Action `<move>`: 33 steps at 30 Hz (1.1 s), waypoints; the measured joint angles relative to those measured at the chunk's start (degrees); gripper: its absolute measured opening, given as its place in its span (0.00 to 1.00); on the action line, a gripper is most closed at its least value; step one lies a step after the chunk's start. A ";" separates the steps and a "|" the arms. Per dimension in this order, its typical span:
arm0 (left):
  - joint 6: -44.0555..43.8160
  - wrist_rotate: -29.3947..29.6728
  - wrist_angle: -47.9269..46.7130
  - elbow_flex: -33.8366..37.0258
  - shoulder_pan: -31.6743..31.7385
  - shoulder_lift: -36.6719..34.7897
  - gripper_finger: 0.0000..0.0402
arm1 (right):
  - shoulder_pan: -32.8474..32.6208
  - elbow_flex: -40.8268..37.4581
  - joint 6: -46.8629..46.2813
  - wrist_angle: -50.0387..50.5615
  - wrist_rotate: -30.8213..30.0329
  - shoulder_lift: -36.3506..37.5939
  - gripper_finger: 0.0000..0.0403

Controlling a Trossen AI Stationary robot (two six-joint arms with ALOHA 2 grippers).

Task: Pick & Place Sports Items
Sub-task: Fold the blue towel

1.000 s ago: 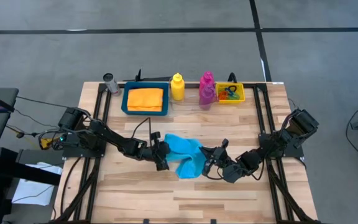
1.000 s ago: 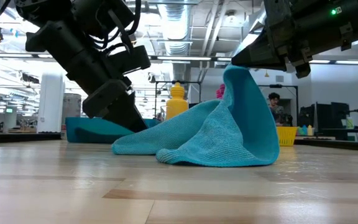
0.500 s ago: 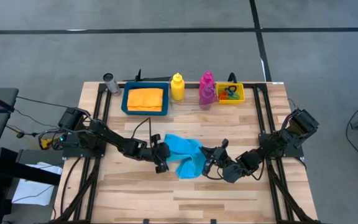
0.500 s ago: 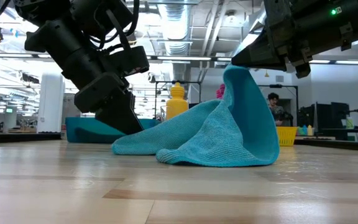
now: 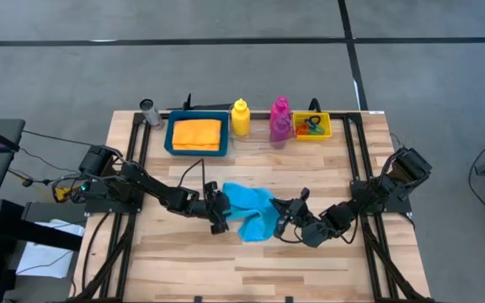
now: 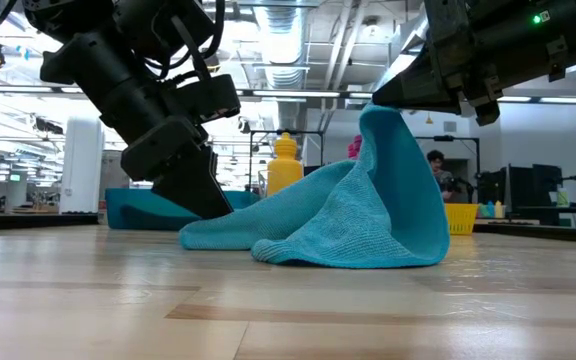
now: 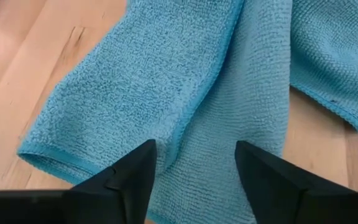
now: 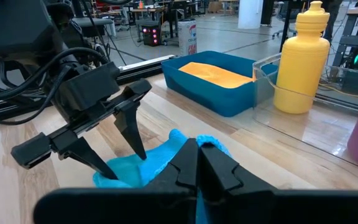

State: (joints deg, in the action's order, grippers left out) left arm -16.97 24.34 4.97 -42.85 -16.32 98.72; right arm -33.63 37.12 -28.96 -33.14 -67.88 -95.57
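Observation:
The cyan cloth point(image 5: 247, 206) lies crumpled mid-table, its left end flat on the wood point(image 7: 104, 124). My left gripper point(image 5: 218, 212) stands open at that left end, one finger on either side of a strip of cloth point(image 7: 194, 144). My right gripper point(image 5: 280, 215) is shut on the cloth's right part and holds it up in a peak point(image 6: 380, 112). The orange cloth point(image 5: 197, 133) lies in the blue tray point(image 5: 169, 136) at the far side. A yellow bottle point(image 5: 240, 118) and a magenta bottle point(image 5: 280, 118) stand upright beside it. My left gripper points down over the cloth's left end point(image 8: 114, 174); I cannot tell whether its fingertips touch the cloth. My right gripper pinches a raised bit of the cloth's right part point(image 8: 176, 138) between its two shut fingers, slanting down from the table's right side. The cloth drapes slack from the peak, and its lower folds point(image 6: 348, 250) lie on the table.
A yellow bin point(image 5: 327, 126) with coloured rings stands at the far right, next to the magenta bottle. A grey cylinder point(image 5: 147, 109) sits at the far left corner. The near half of the table is bare wood point(image 5: 251, 265). A person point(image 6: 438, 170) shows in the room behind.
My left gripper has opened and let go of the cloth's left end, which stays lying on the table. The raised peak in my right gripper has kept its shape.

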 joint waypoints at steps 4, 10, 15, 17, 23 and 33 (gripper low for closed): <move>0.00 0.00 0.03 0.00 0.00 0.00 0.57 | 0.01 0.00 0.00 -0.01 0.00 0.00 0.00; -0.02 6.01 0.12 0.00 0.00 0.00 0.54 | 0.00 0.00 0.01 -0.01 0.00 0.00 0.00; -0.02 7.74 0.31 -0.02 0.66 0.00 0.50 | 0.01 0.00 0.00 0.00 0.00 0.00 0.00; -0.02 7.76 0.31 -0.02 0.70 0.00 0.48 | 0.02 0.00 -0.01 0.00 0.00 0.00 0.00; -0.02 7.44 0.27 -0.02 0.63 0.00 0.44 | 0.02 0.00 0.00 0.01 0.00 0.00 0.00; -0.02 4.74 0.19 -0.02 0.63 0.00 0.41 | 0.02 0.00 0.01 0.01 0.00 0.00 0.00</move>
State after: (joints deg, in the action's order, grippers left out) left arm -16.99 29.08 5.16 -42.87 -15.68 98.72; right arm -33.61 37.12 -28.95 -33.12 -67.87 -95.57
